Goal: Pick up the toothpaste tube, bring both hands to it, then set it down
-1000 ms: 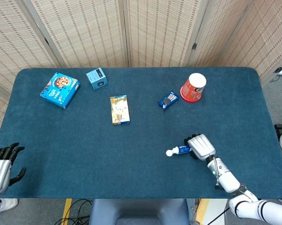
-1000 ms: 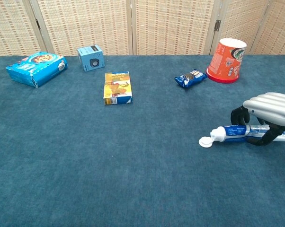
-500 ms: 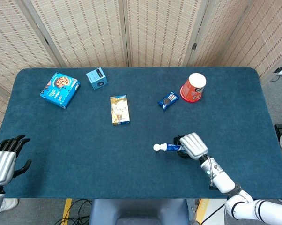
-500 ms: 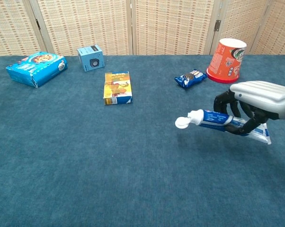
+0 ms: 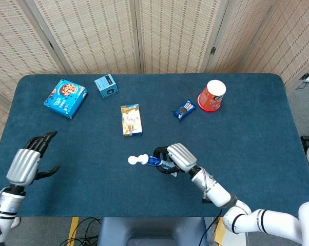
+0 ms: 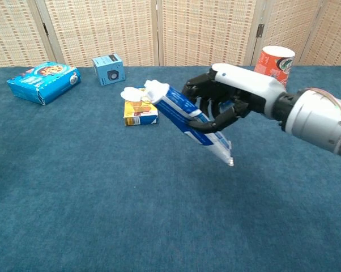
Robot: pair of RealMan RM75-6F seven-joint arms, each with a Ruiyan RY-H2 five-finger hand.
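My right hand (image 5: 176, 157) (image 6: 227, 96) grips a blue and white toothpaste tube (image 5: 150, 161) (image 6: 184, 118) and holds it lifted above the table's middle. Its white cap end (image 5: 133, 160) (image 6: 134, 94) points left, and the flat tail hangs down to the right in the chest view. My left hand (image 5: 27, 163) is at the table's front left, fingers spread, holding nothing. It is far from the tube and shows only in the head view.
On the dark blue table (image 5: 82, 143): a blue cookie box (image 5: 65, 98), a small blue box (image 5: 106, 85), a yellow snack box (image 5: 131, 119), a dark snack packet (image 5: 184, 109) and an upturned red cup (image 5: 212, 95). All lie in the far half.
My right hand has lifted the toothpaste tube off the table and carried it left toward the centre. My left hand has risen and moved inward over the table's front left.
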